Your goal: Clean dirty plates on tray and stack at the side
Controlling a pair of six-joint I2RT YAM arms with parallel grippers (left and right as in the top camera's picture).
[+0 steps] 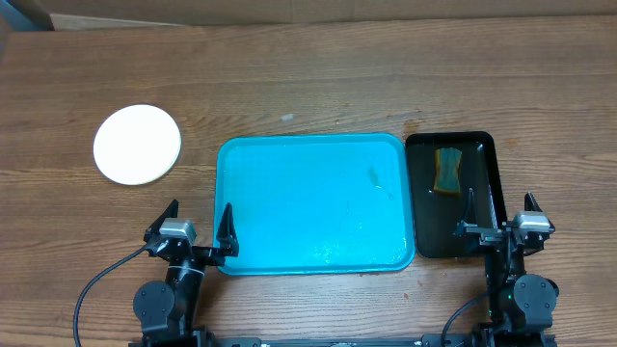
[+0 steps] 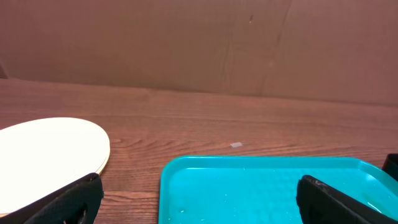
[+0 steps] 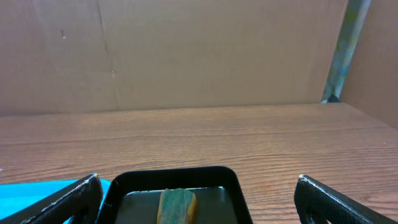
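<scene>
Far left, rear of the wooden table [image 1: 318,87]: the plates [image 1: 137,145] sit as one white round disc seen from above, well apart from the tray. From the left wrist view the top face is clean and cream-white. A second rim seems to show under it at the right edge, but I cannot tell how many are stacked.

Left gripper [image 1: 200,217]: parked at the front edge of the table, pointing rearward. Jaws spread wide, with nothing between them. Its right finger [image 1: 227,224] hangs just over the tray's front left corner, while its left finger is out over bare wood.

Centre: the tray [image 1: 289,193], turquoise with a raised rim and rounded corners, long side running left to right. There are wet glints on its floor near the front edge and a small dark smudge toward the right rear.

Just right of it, almost touching: a narrower black tray [image 1: 487,164], long side running front to back. A green and yellow sponge [image 1: 447,171] lies flat in its rear half.

Right gripper [image 1: 500,204]: at the front edge, over the front end of the black tray. Jaws fully apart, holding nothing.

Behind everything stands a brown cardboard wall [image 2: 186,43].
</scene>
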